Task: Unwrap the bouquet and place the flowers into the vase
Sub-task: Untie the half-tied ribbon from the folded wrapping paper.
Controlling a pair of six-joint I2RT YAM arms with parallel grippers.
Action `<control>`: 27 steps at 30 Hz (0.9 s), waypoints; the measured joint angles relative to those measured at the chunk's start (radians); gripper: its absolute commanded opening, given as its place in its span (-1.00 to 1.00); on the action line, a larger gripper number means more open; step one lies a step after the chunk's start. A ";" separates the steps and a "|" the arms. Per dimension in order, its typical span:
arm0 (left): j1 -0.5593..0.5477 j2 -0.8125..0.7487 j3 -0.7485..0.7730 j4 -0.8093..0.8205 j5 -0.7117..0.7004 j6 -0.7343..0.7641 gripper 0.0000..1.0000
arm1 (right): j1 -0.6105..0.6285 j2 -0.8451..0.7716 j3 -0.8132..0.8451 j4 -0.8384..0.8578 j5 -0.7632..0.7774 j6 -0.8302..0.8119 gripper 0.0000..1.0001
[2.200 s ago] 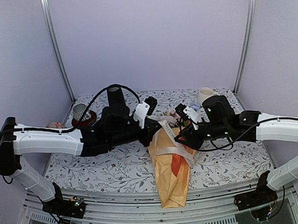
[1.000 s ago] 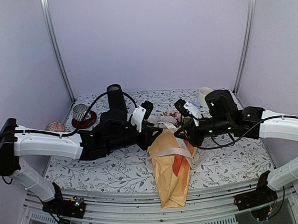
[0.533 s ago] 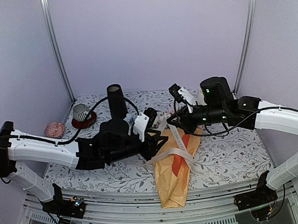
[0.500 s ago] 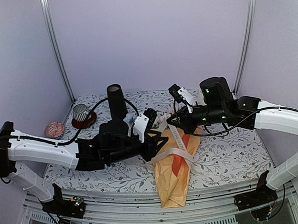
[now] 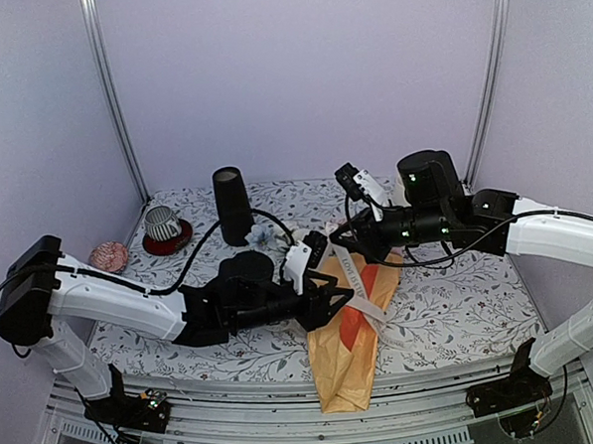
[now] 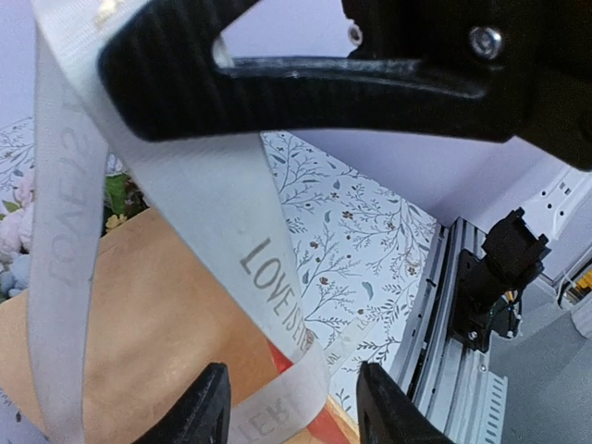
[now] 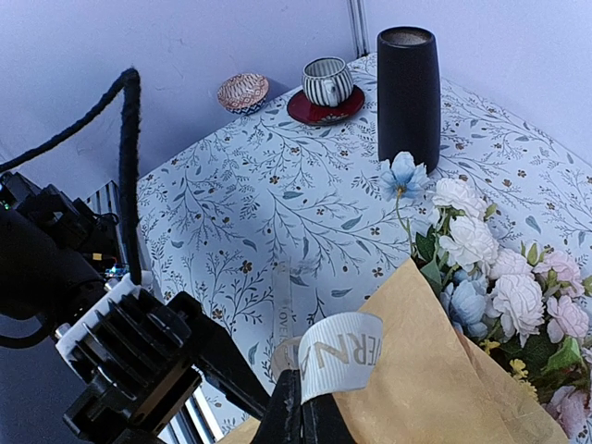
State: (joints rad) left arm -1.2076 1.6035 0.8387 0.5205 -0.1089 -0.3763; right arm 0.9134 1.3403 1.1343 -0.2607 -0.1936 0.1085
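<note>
The step in hand was the untying. The bouquet (image 5: 344, 364) lay on its side at the middle of the counter (image 5: 460, 313), narrow end toward the arm bases, with its paper not yet opened and the flowers (image 7: 490, 268) inside its wide end. The right tool (image 7: 299, 407) was clamped on the cream ribbon (image 7: 340, 356) and held it up off the paper, a loop standing above the pinch. The left tool (image 6: 296, 412) sat just beside the wrap, jaws apart and gripping nothing, and the ribbon ran down through the gap between them. A black bar across the top of the left wrist view was probably a finger of the other tool, though the framing was too tight to be sure. The vase (image 5: 231, 201) stood upright at the back left, close beside the bouquet's flowers.

Judged from this, the next move called for drawing the ribbon clear of the cone, then taking the paper's edge to spread the sheets without dragging the stems.

Against the earlier frames, the right tool had risen from low over the bouquet, carrying the ribbon with it. The left arm had pulled back toward the near edge and widened its jaws, leaving the vase in plain sight rather than half hidden behind it
</note>
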 measured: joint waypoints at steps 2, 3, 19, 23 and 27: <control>0.009 0.019 0.006 0.020 0.023 -0.013 -0.09 | 0.000 0.000 0.000 0.000 -0.002 0.003 -0.92; 0.014 0.027 0.009 0.027 0.033 -0.018 -0.11 | 0.000 0.000 0.000 0.000 -0.002 0.004 -0.92; 0.045 0.079 0.058 0.127 0.121 -0.029 -1.00 | 0.000 -0.024 -0.014 0.045 -0.001 0.013 -0.65; 0.056 0.050 0.056 0.121 0.120 -0.027 -1.00 | 0.000 -0.070 -0.053 0.058 0.015 0.020 -0.37; 0.080 -0.028 0.035 0.121 0.126 -0.035 -1.00 | 0.000 -0.132 -0.116 0.070 0.048 0.022 -0.31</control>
State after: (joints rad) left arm -1.1278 1.5753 0.8742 0.6418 0.0170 -0.4110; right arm 0.9134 1.2087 1.0180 -0.1905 -0.1455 0.1307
